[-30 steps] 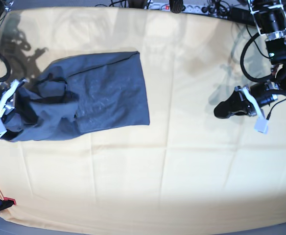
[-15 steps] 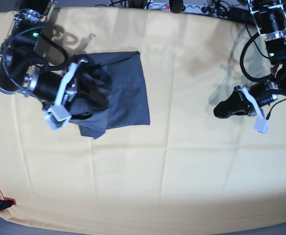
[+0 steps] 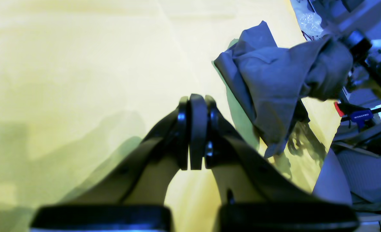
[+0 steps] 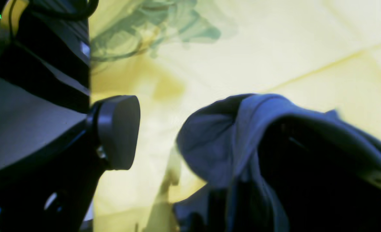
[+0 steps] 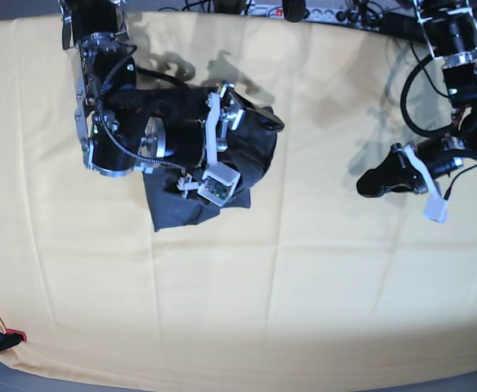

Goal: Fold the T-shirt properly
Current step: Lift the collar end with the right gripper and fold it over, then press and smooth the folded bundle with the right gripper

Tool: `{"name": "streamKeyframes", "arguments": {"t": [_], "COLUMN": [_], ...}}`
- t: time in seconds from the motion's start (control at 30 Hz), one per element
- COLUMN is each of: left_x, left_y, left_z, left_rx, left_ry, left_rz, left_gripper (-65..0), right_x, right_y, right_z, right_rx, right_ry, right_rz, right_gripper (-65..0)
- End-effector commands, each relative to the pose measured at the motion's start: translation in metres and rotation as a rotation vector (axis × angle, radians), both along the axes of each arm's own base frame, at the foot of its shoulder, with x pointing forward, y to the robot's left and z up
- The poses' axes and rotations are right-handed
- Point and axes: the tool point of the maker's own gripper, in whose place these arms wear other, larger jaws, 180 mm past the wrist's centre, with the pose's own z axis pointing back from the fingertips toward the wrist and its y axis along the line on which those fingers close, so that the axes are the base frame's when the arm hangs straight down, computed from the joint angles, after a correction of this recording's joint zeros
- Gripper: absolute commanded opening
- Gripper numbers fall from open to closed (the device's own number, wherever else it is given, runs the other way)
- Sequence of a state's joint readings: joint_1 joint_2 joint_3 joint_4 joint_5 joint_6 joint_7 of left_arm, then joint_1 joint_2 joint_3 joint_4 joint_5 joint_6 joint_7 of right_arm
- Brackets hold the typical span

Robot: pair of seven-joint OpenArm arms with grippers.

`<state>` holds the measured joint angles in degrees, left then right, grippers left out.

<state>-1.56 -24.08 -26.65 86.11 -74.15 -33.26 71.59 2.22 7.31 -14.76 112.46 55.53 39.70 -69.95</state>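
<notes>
Right pincer (image 5: 259, 131) now over T-shirt (image 5: 181, 208)

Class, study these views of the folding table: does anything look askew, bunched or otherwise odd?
Yes. The dark slate-blue cotton T-shirt is bunched rather than flat: in the right wrist view its cloth drapes over one finger of the open right claw. Nothing looks spilled or torn on the pale yellow tablecloth.

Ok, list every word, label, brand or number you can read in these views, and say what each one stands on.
"WOSKPRO": white letters on the blue handle of a red-tipped clamp at the table edge, left wrist view.
Nothing readable on the dark slate-blue cotton T-shirt; no label shows.
Power strip along the far edge, base view: any markings are too small to read.
</notes>
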Motion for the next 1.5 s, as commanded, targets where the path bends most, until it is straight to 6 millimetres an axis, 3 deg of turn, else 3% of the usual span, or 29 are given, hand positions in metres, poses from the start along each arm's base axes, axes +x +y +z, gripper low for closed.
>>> {"name": "streamKeyframes", "arguments": {"t": [0.0,0.13,0.2,0.3,0.43,0.7,0.87,0.97,1.1,1.23,1.33,1.47], "left_x": [0.006,0.006,0.006,0.007,0.007,0.008,0.007,0.007,0.007,0.007,0.007,0.007], "left_y": [0.003,0.003,0.003,0.003,0.003,0.004,0.004,0.004,0.005,0.006,0.006,0.006], "left_z": [0.016,0.016,0.016,0.017,0.018,0.017,0.017,0.016,0.014,0.011,0.011,0.011], "left_rx": [-0.005,-0.006,-0.005,-0.005,-0.012,-0.005,-0.004,-0.003,0.012,0.031,0.030,0.030], "left_ry": [-0.050,-0.050,-0.050,-0.053,-0.057,-0.056,-0.056,-0.055,-0.048,-0.042,-0.042,-0.042], "left_rz": [0.002,0.002,0.002,0.003,0.004,0.006,0.006,0.006,0.009,0.011,0.011,0.011], "left_gripper": [-65.0,-65.0,-65.0,-65.0,-65.0,-65.0,-65.0,-65.0,-65.0,-65.0,-65.0,-65.0], "right_x": [0.005,0.008,0.002,-0.009,-0.018,-0.017,-0.017,-0.005,0.029,0.064,0.079,0.079], "right_y": [0.002,0.009,0.013,0.013,0.029,0.050,0.060,0.061,0.049,0.016,-0.015,-0.047], "right_z": [0.015,0.039,0.034,0.006,0.016,0.040,0.028,0.035,0.049,0.060,0.054,0.032], "right_rx": [0.030,0.119,0.104,-0.052,0.018,0.092,-0.025,-0.028,-0.065,-0.092,-0.131,-0.212], "right_ry": [-0.044,-0.073,-0.055,-0.041,-0.056,-0.112,-0.186,-0.247,-0.347,-0.383,-0.368,-0.340], "right_rz": [0.012,0.034,0.060,0.107,0.145,0.182,0.221,0.193,0.106,-0.029,-0.119,-0.142], "right_gripper": [-12.4,-12.5,-12.5,-12.5,-12.5,-12.5,-12.5,-12.5,-12.5,-12.5,-12.5,-12.5]}}
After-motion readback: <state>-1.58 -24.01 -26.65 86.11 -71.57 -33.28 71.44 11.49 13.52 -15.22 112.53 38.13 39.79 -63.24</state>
